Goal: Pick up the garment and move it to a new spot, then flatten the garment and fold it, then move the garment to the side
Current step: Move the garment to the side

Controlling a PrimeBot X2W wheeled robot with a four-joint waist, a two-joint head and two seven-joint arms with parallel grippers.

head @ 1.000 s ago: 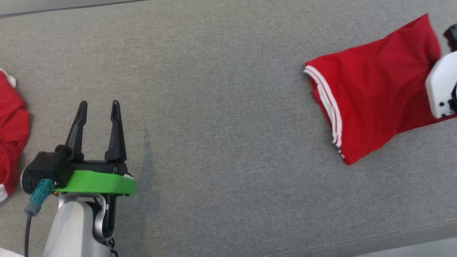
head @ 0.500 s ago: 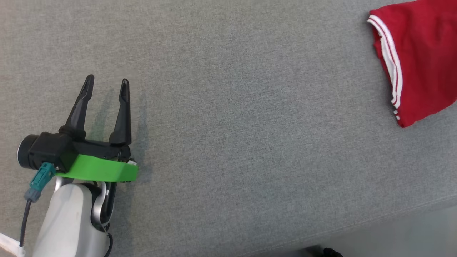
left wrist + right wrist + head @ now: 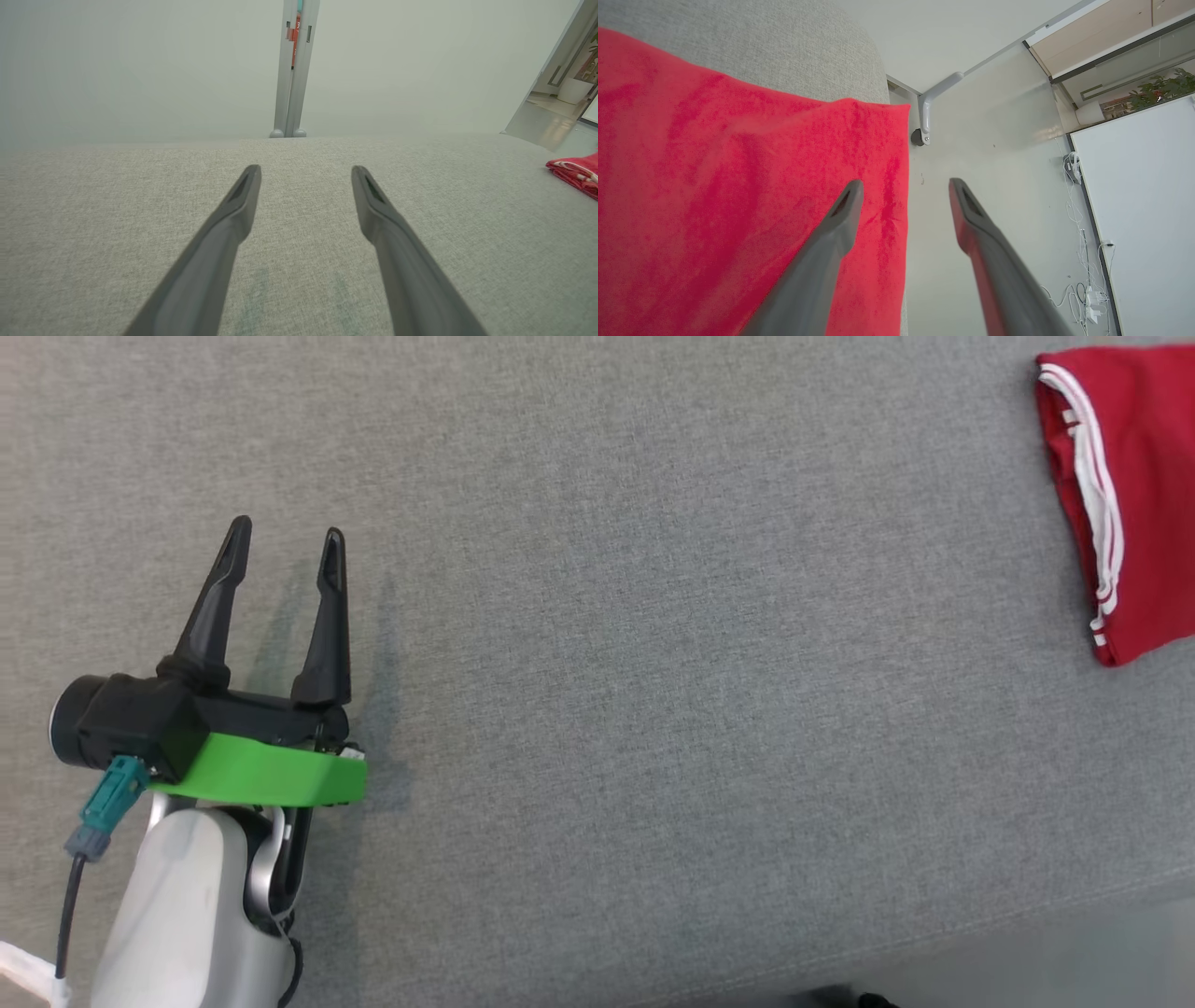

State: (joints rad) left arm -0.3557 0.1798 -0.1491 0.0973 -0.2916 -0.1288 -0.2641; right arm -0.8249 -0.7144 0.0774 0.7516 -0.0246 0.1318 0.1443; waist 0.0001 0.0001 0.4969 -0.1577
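Red garment (image 3: 1144,476), white-striped hem (image 3: 1090,495) leftward, long axis unclear off-frame.

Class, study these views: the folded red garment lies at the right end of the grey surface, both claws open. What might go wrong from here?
1. The garment reaches, perhaps overhangs, the edge of the surface, with floor beyond; it may slip off.
2. The right claw stands open with one finger over the cloth; pulling away might snag it and spoil the fold.
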